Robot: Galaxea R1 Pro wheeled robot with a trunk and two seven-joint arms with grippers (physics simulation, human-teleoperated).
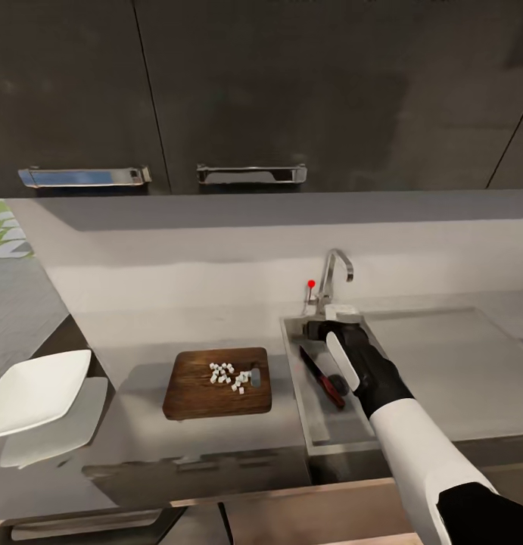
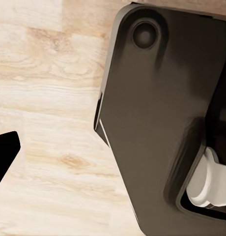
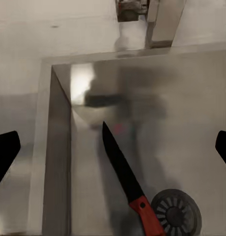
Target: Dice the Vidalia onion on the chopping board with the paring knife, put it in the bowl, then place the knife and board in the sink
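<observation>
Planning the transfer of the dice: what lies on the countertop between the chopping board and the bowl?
Nothing: in the head view, bare grey countertop separates the chopping board from the bowl.

No readable text or labels

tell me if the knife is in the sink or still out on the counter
In the sink. The paring knife lies flat on the sink floor, handle by the drain; the right hand is open above it.

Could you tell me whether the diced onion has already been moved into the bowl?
No, the diced onion lies on the chopping board, and the bowl is empty.
</observation>
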